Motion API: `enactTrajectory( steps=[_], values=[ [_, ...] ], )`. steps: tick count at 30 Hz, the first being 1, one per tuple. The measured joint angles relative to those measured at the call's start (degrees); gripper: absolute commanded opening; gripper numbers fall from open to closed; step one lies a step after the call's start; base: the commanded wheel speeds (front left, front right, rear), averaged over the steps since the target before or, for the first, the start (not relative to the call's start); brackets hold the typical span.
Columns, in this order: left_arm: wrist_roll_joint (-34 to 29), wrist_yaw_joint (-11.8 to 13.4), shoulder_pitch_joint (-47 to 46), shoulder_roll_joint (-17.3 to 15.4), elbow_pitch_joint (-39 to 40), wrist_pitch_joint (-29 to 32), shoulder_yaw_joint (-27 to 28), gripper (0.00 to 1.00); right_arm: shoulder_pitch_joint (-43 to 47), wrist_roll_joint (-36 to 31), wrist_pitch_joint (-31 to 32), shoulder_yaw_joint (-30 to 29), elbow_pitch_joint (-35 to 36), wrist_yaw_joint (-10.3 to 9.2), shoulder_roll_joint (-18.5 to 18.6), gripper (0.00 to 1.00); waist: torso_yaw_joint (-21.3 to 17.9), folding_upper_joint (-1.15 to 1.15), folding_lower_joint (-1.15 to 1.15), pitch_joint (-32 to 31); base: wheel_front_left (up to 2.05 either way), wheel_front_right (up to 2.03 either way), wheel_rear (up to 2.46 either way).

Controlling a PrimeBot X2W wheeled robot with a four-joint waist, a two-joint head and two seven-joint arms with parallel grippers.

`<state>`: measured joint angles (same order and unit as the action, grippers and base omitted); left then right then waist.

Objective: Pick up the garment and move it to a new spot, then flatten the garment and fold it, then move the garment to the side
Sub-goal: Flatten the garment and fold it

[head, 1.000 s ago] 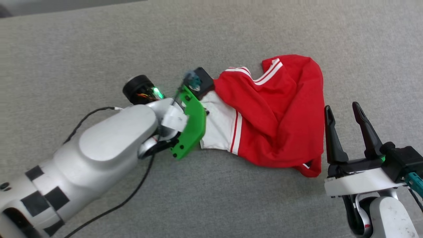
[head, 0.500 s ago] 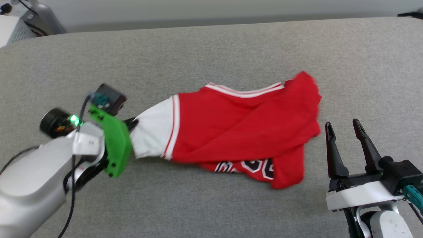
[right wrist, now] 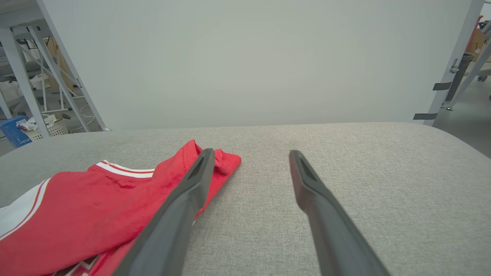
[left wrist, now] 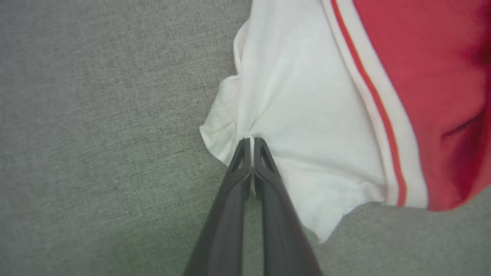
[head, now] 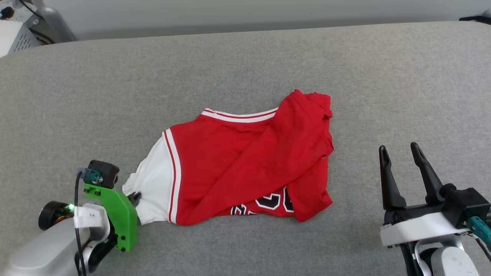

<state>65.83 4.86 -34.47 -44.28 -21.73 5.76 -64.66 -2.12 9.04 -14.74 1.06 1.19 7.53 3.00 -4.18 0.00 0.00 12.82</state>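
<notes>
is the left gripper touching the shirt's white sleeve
Touching. The left wrist view shows the left gripper with fingers shut on a pinch of the garment's white sleeve.

I see the shirt [head: 245,168] rumpled on the grey surface [head: 245,57]: red body folded over itself, white sleeve drawn out to my left, black print peeking at the near edge.

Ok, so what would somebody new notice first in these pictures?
The crumpled red jersey shirt with a white sleeve and striped trim grabs the eye first, lying in the middle of the grey fabric surface. Then the left claw, at the shirt's left end, shut on the white sleeve's edge. The right claw stands open to the shirt's right, apart from it.
</notes>
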Motion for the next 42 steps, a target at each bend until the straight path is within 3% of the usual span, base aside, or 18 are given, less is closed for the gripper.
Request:
enactTrajectory(
  steps=[1,2,5,9,14,20,24,28,31,36,42],
  values=[
    [0.2,0.0,0.3,0.6,-0.8,-1.4,0.3,0.97,0.1,-0.1,0.0,-0.1,-0.1,0.00,0.1,1.00,0.0,0.00,0.00,-0.2,0.00,0.00,0.00],
    [0.2,0.4,0.8,1.3,-1.4,-3.2,0.7,1.00,0.2,-0.3,0.0,-0.2,-0.1,0.00,0.2,1.00,0.0,0.00,0.00,-0.6,0.00,0.00,0.00],
    [-0.9,1.7,1.5,3.4,-2.6,-8.6,1.4,1.00,0.3,-0.7,0.0,-0.7,0.2,0.00,1.1,1.00,0.2,0.00,0.00,-1.6,0.00,0.00,0.00],
    [-4.0,5.7,1.6,5.1,-3.0,-17.0,3.0,1.00,0.1,-0.8,0.0,-1.9,1.6,0.00,3.6,1.00,0.9,0.00,0.00,-3.2,0.00,0.00,0.00],
    [-8.0,10.8,2.5,7.0,-0.6,-20.3,6.9,1.00,-3.9,-0.5,0.0,-2.6,4.4,0.00,9.0,1.00,2.7,0.00,0.00,-4.2,0.00,0.00,0.00],
    [-19.2,16.3,7.8,10.2,9.0,-20.4,21.0,1.00,-12.1,1.1,-0.1,-1.9,4.8,0.00,17.2,1.00,4.9,0.00,0.00,-4.2,0.00,0.00,0.00],
    [-25.8,16.6,13.8,13.2,13.0,-20.4,28.3,1.00,-17.6,4.5,-0.1,3.7,-0.9,0.00,23.5,1.00,5.9,0.00,0.00,-3.6,0.00,0.00,0.00],
    [-31.8,16.5,18.1,16.9,14.8,-20.4,34.6,1.00,-24.5,10.2,2.5,12.8,-8.4,0.00,29.9,1.00,6.8,0.00,0.00,-2.7,0.00,0.00,0.00],
    [-35.7,16.0,19.7,19.6,15.3,-20.4,38.6,1.00,-30.5,15.1,9.8,21.5,-10.9,0.00,34.2,1.00,7.5,0.00,0.00,-1.6,0.00,0.00,0.00],
    [-40.6,13.2,21.7,24.2,17.0,-20.4,43.6,1.00,-39.5,25.4,26.1,34.8,-12.7,0.00,37.5,1.00,8.4,0.00,0.00,0.7,0.00,0.00,0.00],
    [-45.8,9.8,22.1,29.3,18.3,-20.4,47.7,1.00,-47.7,36.1,43.3,43.3,-17.6,0.00,38.3,1.00,9.8,0.00,0.00,4.1,0.00,0.00,0.00]
  ],
)
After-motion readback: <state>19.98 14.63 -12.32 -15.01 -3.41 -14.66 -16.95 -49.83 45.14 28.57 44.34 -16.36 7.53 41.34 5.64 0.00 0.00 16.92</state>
